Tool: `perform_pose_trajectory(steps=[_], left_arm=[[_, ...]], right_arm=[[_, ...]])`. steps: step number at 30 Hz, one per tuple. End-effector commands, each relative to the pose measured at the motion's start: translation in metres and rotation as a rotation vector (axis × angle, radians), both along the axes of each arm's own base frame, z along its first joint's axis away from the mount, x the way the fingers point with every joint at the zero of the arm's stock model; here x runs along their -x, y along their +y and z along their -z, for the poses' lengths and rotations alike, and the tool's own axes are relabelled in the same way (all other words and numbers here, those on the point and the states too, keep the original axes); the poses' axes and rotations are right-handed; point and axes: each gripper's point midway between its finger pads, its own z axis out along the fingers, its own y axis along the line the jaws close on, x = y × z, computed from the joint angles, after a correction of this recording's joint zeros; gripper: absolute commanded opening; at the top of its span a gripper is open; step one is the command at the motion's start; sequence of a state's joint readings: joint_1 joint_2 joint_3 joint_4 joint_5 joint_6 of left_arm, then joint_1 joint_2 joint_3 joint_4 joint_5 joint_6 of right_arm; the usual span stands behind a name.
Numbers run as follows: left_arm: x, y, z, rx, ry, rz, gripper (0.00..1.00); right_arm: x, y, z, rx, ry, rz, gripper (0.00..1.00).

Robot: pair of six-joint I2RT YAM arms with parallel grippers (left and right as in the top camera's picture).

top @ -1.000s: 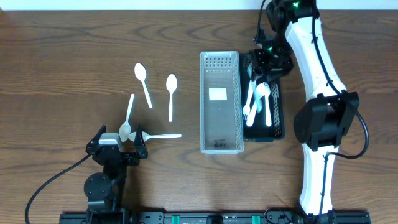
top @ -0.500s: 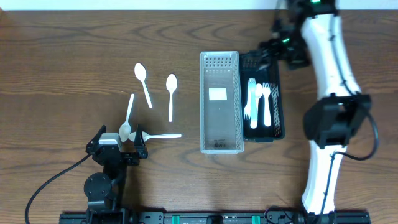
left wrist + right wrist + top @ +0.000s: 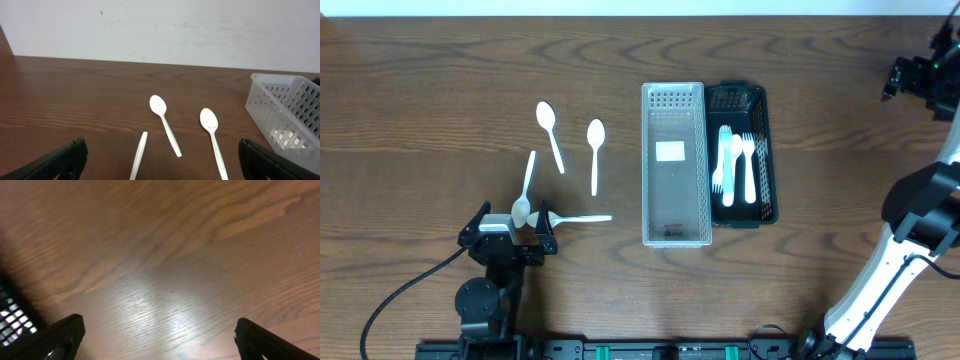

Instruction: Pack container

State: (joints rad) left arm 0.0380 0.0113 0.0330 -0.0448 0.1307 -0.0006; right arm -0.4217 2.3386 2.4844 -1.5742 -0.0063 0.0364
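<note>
A clear tray (image 3: 675, 205) lies mid-worktop, long side running from far edge to near edge. A white label (image 3: 670, 151) sits on its floor. Touching its right wall is a black basket (image 3: 769, 120), which holds white forks (image 3: 735, 165) laid lengthwise side by side.

Four white spoons lie loose on the wood in the left half. Two (image 3: 550, 136) (image 3: 595, 156) are nearer the far edge. Two more (image 3: 526, 188) (image 3: 578, 218) lie closer to the near edge, their bowls just at the left gripper (image 3: 512, 224). That gripper hovers well above the worktop by the near edge, its jaws spread wide and holding nothing. The right gripper (image 3: 917, 78) is near the far right corner, well apart from the basket.

Only the overhead view shows the forks and the basket whole. The left wrist view shows its dark fingers (image 3: 60, 162) at either lower corner, the two farther spoons, one spoon handle between the fingers, the tray's perforated side wall and a pale wall behind. The right wrist view shows its fingers (image 3: 55, 337) set wide over bare, glossy wood, gripping nothing, with a sliver of black mesh (image 3: 6, 311) at its left edge.
</note>
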Motion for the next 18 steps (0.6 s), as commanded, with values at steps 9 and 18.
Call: perform_pose_trajectory(steps=[9, 18], left_arm=[[0.000, 0.001, 0.017, 0.003, 0.043, -0.001, 0.98], [-0.001, -0.006, 0.009, 0.030, 0.013, 0.035, 0.98]], right_arm=[[0.004, -0.012, 0.039, -0.014, 0.037, 0.022, 0.99], [0.007, -0.009, 0.057, -0.025, 0.060, 0.020, 0.99]])
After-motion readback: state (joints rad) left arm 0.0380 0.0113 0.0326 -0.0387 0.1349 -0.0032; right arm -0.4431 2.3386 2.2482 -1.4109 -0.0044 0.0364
